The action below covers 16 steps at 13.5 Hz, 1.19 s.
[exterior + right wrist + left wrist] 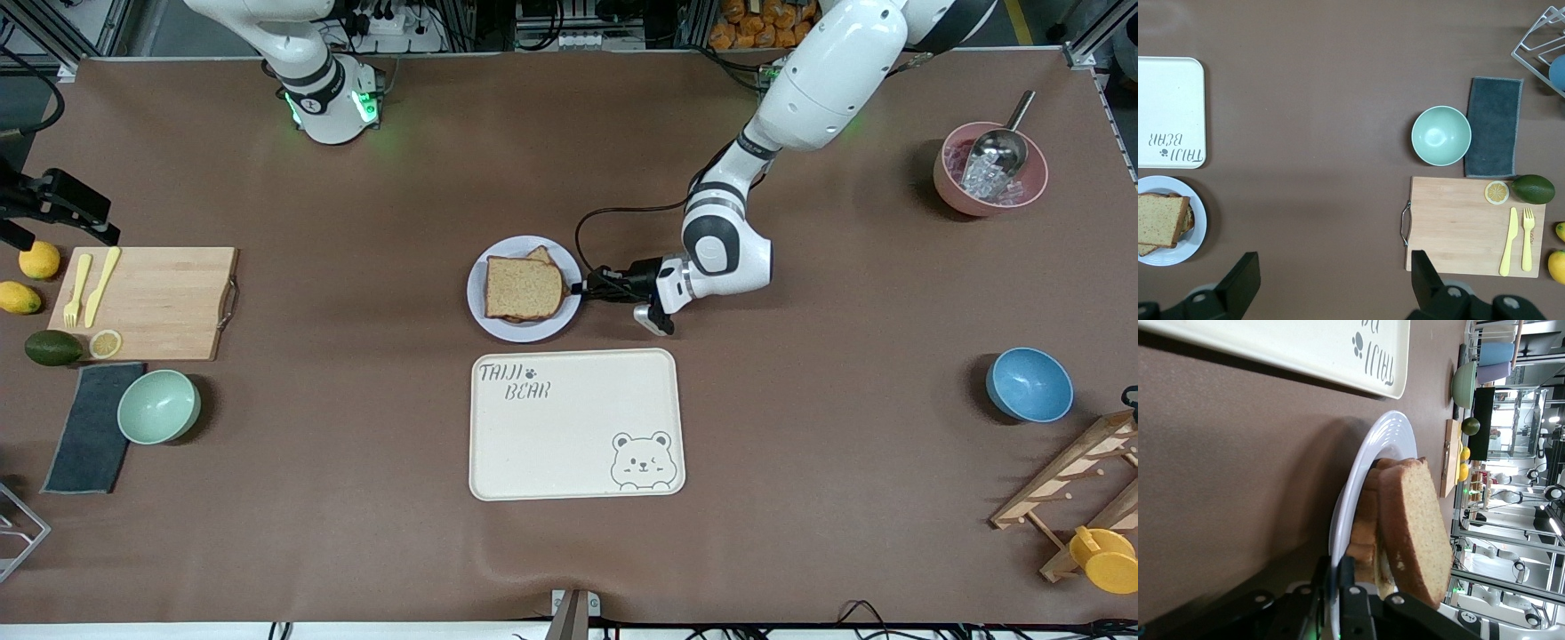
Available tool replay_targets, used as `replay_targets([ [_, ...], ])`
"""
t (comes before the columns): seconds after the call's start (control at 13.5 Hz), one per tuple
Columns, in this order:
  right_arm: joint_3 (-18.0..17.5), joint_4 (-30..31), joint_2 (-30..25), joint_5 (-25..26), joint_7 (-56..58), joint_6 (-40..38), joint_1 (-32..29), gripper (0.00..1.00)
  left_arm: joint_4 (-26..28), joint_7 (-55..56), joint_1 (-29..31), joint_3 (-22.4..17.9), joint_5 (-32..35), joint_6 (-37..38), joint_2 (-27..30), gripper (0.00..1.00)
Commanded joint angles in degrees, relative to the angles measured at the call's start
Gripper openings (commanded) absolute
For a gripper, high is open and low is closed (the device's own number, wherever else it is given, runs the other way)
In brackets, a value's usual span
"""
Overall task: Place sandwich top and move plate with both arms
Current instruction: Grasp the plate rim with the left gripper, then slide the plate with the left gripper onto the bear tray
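The plate sits in the middle of the table, just farther from the front camera than the cream tray. The sandwich top, a light-brown slice, lies on the stacked sandwich on the plate, and a lower slice peeks out under it. My left gripper is low at the plate's edge on the left arm's side. In the left wrist view my left gripper is shut on the plate's rim, right beside the sandwich top. My right gripper is open and empty, high over bare table, with the plate and sandwich top off to one side.
The cream bear tray lies nearer the front camera than the plate. A cutting board with cutlery, a green bowl, a cloth and fruit are at the right arm's end. A pink bowl and a blue bowl are at the left arm's end.
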<state>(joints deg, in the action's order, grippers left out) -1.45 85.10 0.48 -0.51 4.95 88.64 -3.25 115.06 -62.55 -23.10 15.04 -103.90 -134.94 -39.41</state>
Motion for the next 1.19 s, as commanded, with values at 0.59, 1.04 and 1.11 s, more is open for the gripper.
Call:
replay_targets([
  [0.59, -0.7, 0.5, -0.4, 0.5, -1.1, -0.1, -0.6, 1.00, -1.9, -10.5, 0.5, 0.4, -5.8, 4.1, 0.2, 0.00],
  [1.04, -0.7, 0.5, -0.4, 0.5, -1.0, -0.1, -0.6, 1.00, -3.1, -10.4, 2.3, 1.0, -7.0, 4.9, 0.7, 0.00],
  [1.11, -0.7, 0.5, -0.4, 0.5, -1.0, -0.1, -0.6, 1.00, -3.6, -10.4, 2.9, 1.7, -7.3, 5.2, 0.8, 0.00],
])
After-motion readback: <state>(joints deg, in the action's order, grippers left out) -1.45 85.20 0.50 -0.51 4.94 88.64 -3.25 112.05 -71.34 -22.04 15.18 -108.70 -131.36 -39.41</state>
